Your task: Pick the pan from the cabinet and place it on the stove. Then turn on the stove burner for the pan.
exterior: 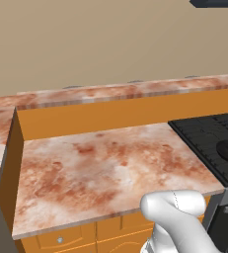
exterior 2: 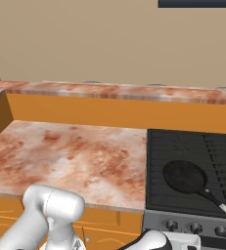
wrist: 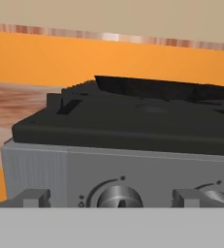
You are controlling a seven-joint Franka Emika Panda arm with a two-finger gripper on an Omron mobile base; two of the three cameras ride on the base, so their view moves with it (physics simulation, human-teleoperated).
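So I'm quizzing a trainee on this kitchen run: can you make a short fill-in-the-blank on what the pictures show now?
1. The pan lies on the ____.
2. The pan's handle points toward the stove's ____ edge.
3. In the hand view the pincer faces the stove's round ____.
4. The pincer's jaws stand ____.

Missing words: stove; front; knobs; open

The stove (exterior 2: 192, 146) carried the pan (exterior 2: 184, 176) on its grates, the handle pointing toward four o'clock in the right base view. At the stove's nine o'clock lay the reddish marbled countertop (exterior 2: 65, 151). A raised marbled ledge (exterior 2: 114, 91) ran behind both at twelve o'clock.
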